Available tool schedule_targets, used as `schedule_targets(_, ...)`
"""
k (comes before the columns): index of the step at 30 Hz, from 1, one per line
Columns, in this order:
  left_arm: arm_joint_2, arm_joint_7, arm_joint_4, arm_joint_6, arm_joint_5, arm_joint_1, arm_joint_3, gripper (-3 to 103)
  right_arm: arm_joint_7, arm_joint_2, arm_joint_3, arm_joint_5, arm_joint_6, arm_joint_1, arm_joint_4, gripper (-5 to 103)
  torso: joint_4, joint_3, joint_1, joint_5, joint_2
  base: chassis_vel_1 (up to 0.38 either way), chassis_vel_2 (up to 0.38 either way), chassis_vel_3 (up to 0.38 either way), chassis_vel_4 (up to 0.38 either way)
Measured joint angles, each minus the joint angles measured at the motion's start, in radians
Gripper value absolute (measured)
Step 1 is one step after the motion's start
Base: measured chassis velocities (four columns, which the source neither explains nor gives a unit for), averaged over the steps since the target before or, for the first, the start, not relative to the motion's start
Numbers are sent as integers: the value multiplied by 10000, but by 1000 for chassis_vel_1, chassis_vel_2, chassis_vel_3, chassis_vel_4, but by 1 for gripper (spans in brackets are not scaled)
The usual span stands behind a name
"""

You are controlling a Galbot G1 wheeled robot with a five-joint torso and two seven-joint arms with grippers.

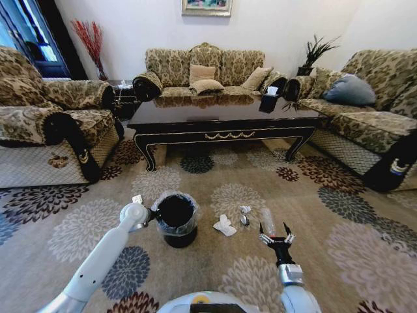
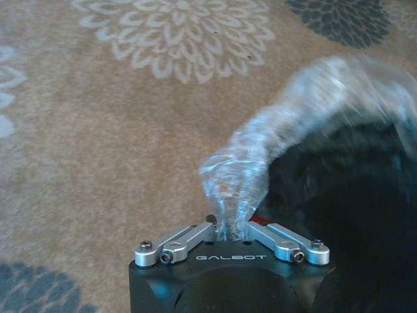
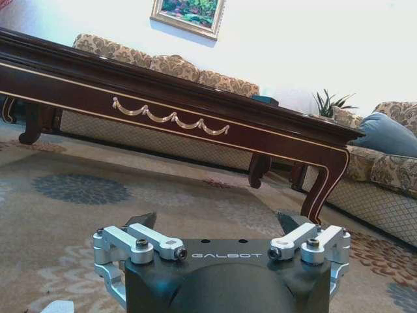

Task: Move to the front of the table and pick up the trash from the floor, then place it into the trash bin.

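My left end effector [image 2: 228, 236] sits at the rim of the trash bin [image 1: 176, 220], its fingers pinched narrow on a fold of the clear liner bag [image 2: 260, 163]. I judge that grip steadies the bin, so I should hold it level and not tug, or the light bucket could tip or the liner pull off the rim.

To the right of the bin, the trash lies on the floor [image 1: 78, 228]: a crumpled white tissue [image 1: 225, 225], then small pale scraps [image 1: 244, 210], then a clear plastic bottle [image 1: 267, 222] just ahead of my right end effector [image 1: 277, 238]. That one is spread wide, holding nothing, low over the carpet and pointing toward the coffee table [image 3: 195, 98]. For a clean pick I should straddle the bottle across its narrow body and close gently, since thin plastic may slip or squirt out.

The only writing I can read is "GALBOT" on both wrist housings.
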Motion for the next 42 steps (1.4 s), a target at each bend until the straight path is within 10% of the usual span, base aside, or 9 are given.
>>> schedule_targets(24,1396,76,-3361,-15,-465,3351,-2326,0,27,-1221,-503,650,-1295,2009,-2562,100,1,-3,-1,7,1,0,0,0,0)
schedule_targets(42,1217,-55,-3810,-31,-782,3621,-2339,0,-918,-2685,-1584,4408,-1922,3826,-4691,100,0,-3,-1,5,1,0,0,0,0)
